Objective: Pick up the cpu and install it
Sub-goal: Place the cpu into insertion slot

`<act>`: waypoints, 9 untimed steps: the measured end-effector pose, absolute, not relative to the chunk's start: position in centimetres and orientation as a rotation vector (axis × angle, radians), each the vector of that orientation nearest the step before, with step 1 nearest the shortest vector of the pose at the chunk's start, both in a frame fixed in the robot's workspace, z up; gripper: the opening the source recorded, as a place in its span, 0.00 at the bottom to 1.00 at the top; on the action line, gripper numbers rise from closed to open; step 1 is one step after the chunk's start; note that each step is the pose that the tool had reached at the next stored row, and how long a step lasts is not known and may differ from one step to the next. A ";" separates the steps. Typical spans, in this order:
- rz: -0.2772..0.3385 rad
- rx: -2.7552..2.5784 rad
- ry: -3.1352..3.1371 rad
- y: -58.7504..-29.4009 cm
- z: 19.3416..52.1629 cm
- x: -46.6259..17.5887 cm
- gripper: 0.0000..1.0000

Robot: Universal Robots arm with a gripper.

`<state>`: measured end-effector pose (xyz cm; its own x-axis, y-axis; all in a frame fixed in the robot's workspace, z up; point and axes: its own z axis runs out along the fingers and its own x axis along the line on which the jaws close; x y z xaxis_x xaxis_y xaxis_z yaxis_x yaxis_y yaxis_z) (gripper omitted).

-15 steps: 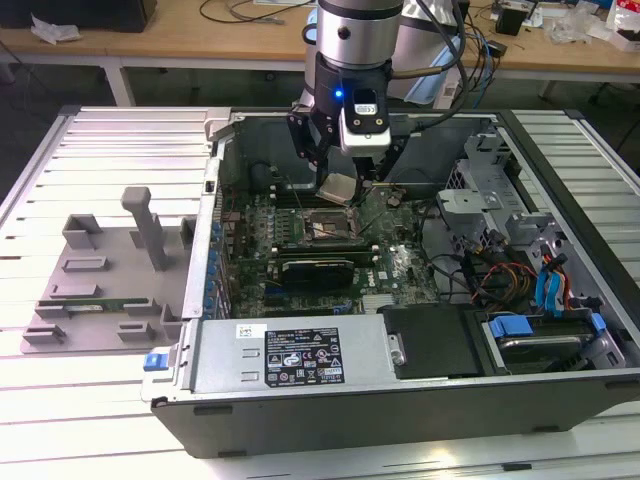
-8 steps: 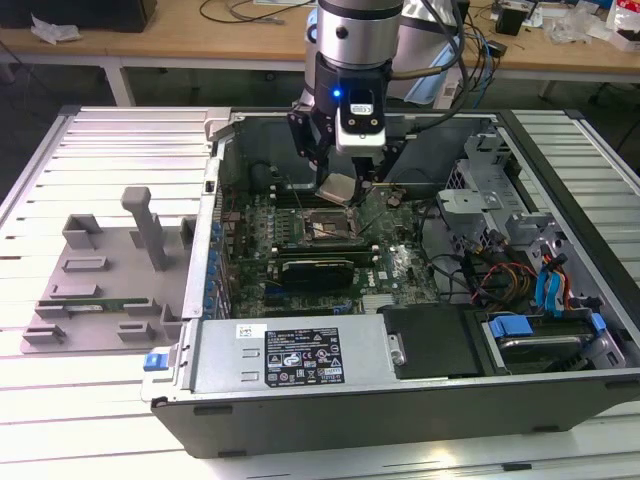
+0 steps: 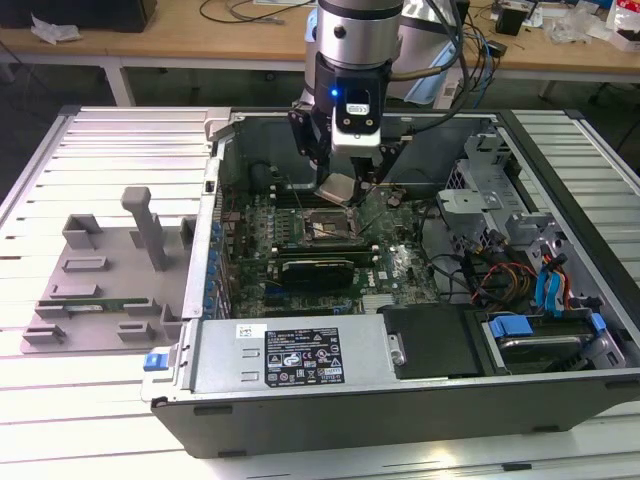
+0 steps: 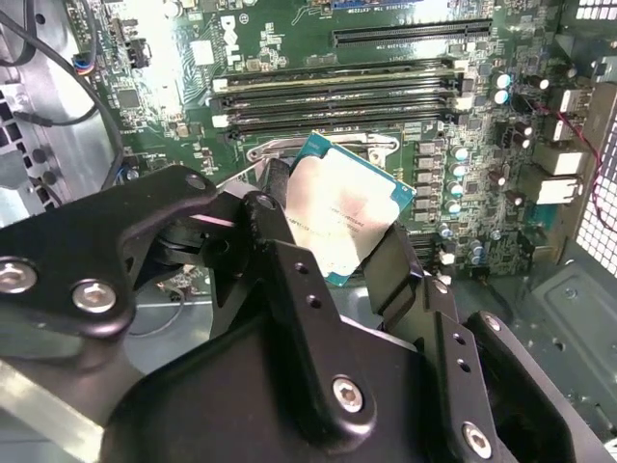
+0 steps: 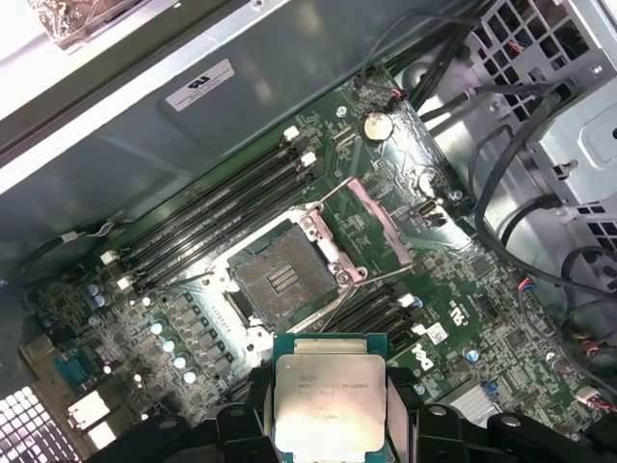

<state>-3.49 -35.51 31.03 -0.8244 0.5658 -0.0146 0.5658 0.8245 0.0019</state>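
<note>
Two black fingers (image 4: pixel 395 275) of mine pinch the cpu (image 4: pixel 342 217) by opposite edges, its shiny metal top facing both wrist views. My arm (image 3: pixel 352 40) comes straight down from above into the open computer case (image 3: pixel 560 400), wrist pointing at the motherboard (image 3: pixel 400 265).

In the exterior view the cpu (image 3: pixel 340 188) hangs in the air, clear of the board, just above the cpu socket (image 3: pixel 325 228) and slightly towards the exterior view's right of it. In the first wrist view the cpu (image 5: pixel 330 405) sits between my fingers (image 5: pixel 424 429) with its green edge showing. Beyond it the cpu socket (image 5: pixel 281 280) lies open, its metal load plate (image 5: pixel 371 222) swung up to one side. Rows of memory slots (image 5: pixel 212 217) run beside the socket.

Faint print crosses the chip's lid, too small for me to make out. A white label (image 5: pixel 198 87) with dark print is stuck on the case wall. A black label (image 3: pixel 300 355) with white marks lies on the grey metal cover at the case's near edge.

A memory module stands upright in a slot near the socket. A grey plastic tray (image 3: pixel 100 270) rests on the ribbed counter (image 3: pixel 120 400) at the exterior view's left, right beside the case.
</note>
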 end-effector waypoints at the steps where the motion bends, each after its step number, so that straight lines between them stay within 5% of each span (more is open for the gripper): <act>1: -0.004 0.941 2.982 -35.5 31.0 -3.5 0.55; 9: -0.005 1.036 2.951 -35.5 31.0 -3.5 0.55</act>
